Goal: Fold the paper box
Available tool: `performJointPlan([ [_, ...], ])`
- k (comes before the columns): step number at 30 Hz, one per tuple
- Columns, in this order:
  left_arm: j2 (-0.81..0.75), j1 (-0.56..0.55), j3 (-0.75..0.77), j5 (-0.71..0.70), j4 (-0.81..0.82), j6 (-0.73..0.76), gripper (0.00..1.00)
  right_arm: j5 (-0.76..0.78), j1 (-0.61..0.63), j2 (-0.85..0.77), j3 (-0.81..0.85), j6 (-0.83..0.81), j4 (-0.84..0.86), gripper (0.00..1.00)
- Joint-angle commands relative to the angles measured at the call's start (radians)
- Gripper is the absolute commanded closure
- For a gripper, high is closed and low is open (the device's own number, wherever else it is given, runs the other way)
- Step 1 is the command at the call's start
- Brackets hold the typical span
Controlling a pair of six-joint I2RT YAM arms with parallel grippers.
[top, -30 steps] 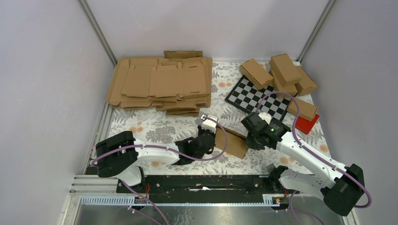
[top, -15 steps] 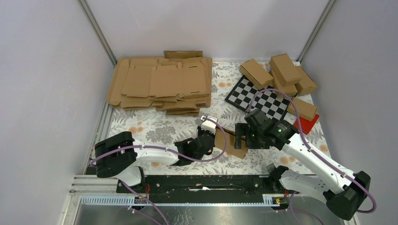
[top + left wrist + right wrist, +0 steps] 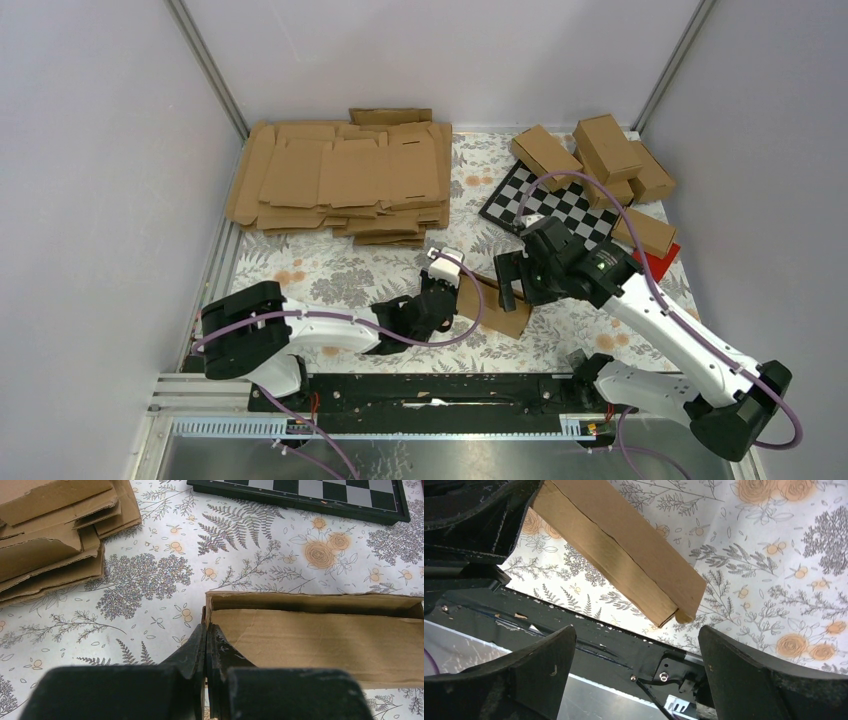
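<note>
The plain brown cardboard paper box (image 3: 495, 312), a half-formed open carton, sits low over the floral-patterned table cover (image 3: 280, 555). Held by one thin pinch, it could swivel or spring flat if pushed off-centre. The left gripper (image 3: 206, 635) is clamped on one end wall. The right gripper (image 3: 634, 635) gapes wide just off the other end, touching nothing.

Plain pale walls (image 3: 90, 150) closed in the counter (image 3: 330, 272) on three sides, slim metal posts (image 3: 207, 68) standing at the back corners. A fern-and-flower cloth (image 3: 260, 545) covered it, a black rail (image 3: 440, 388) ran along its near edge, and the light fell soft and even.
</note>
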Motion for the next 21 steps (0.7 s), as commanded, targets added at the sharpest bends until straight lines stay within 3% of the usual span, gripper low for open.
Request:
performJointPlan([
  [1,-0.027,-0.010,-0.026,0.026,0.011,0.005,1.00,-0.055,0.008,0.019,-0.008,-0.112,0.104,0.00],
  [8,-0.036,-0.010,-0.037,0.027,0.012,0.004,1.00,-0.115,0.010,0.060,-0.045,-0.141,0.180,0.01],
  [21,-0.055,-0.010,-0.064,0.044,0.054,-0.009,1.00,-0.082,0.049,0.093,-0.117,-0.103,0.284,0.01],
])
